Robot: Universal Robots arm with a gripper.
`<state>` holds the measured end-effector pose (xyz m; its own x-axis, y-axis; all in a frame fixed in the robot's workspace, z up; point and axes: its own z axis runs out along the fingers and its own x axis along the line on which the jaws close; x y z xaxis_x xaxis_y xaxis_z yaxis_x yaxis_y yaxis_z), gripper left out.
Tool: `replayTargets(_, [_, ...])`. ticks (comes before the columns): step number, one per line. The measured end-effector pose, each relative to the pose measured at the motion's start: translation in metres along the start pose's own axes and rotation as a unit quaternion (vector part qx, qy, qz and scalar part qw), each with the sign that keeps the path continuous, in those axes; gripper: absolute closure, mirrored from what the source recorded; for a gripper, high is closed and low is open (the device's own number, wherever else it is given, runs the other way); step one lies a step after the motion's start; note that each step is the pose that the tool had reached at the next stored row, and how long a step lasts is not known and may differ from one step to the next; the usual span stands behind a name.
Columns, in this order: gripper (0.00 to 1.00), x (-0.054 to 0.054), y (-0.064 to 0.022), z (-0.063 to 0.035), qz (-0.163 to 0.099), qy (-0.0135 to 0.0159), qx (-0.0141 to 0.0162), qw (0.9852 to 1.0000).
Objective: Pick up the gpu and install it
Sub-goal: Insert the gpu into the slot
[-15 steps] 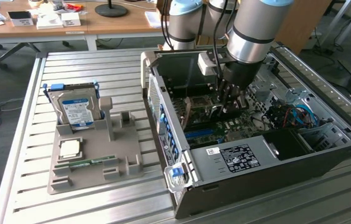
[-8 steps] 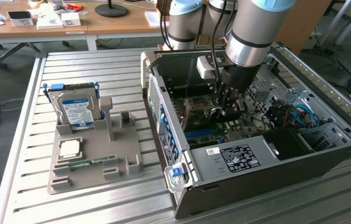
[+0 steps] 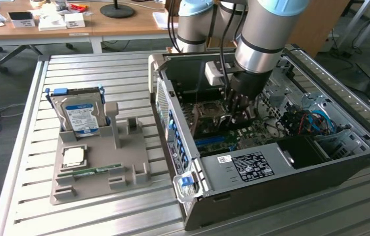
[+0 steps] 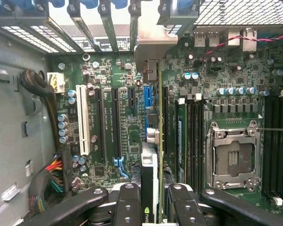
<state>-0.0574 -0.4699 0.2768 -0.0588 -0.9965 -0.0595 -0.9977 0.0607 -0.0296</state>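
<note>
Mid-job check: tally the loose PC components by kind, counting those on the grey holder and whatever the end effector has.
Hard drive: 1, on the grey holder
CPU: 1, on the holder
RAM stick: 1, on the holder
gpu: 1, gripped by the end effector
Total: 4

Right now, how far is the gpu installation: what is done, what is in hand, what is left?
Done: the gpu is picked up and stands inside the computer case, edge-on over the motherboard slots. In hand: the fingers grip it on both sides. Left: seating in a slot cannot be confirmed, and it is not yet released.
</note>
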Motion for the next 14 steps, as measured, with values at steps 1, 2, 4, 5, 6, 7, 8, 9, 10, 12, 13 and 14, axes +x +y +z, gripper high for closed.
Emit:
replayTargets(1, [0.73,0.0001,0.0005,0.0009,0.0,0.0,0.0,1.0])
replayTargets(2, [0.73,0.0002,0.0009,0.0017,0.0,0.0,0.0001,1.0])
replayTargets(4, [0.73,0.0004,0.002,0.0022,0.0,0.0001,0.0,1.0])
replayTargets(5, [0.73,0.0007,0.0026,0.0024,0.0,0.0,0.0,1.0])
replayTargets(6, [0.73,0.0011,0.0029,0.0024,0.0,0.0,0.0,1.0])
replayTargets(7, [0.73,0.0014,0.0032,0.0024,0.0,0.0,0.0,1.0])
replayTargets(8, [0.73,0.0015,0.0036,0.0026,0.0,-0.0001,0.0,1.0])
replayTargets(9, [0.73,0.0017,0.0042,0.0029,0.0,-0.0001,0.0001,1.0])
replayTargets(10, [0.73,0.0021,0.0047,0.0029,0.0,0.0,0.0,1.0])
replayTargets(12, [0.73,0.0029,0.0053,0.0034,0.0,0.0,0.0,1.0])
replayTargets(13, [0.73,0.0031,0.0057,0.0038,0.0,-0.0001,0.0,1.0])
replayTargets(14, [0.73,0.0033,0.0061,0.0044,0.0,0.0,0.0,1.0])
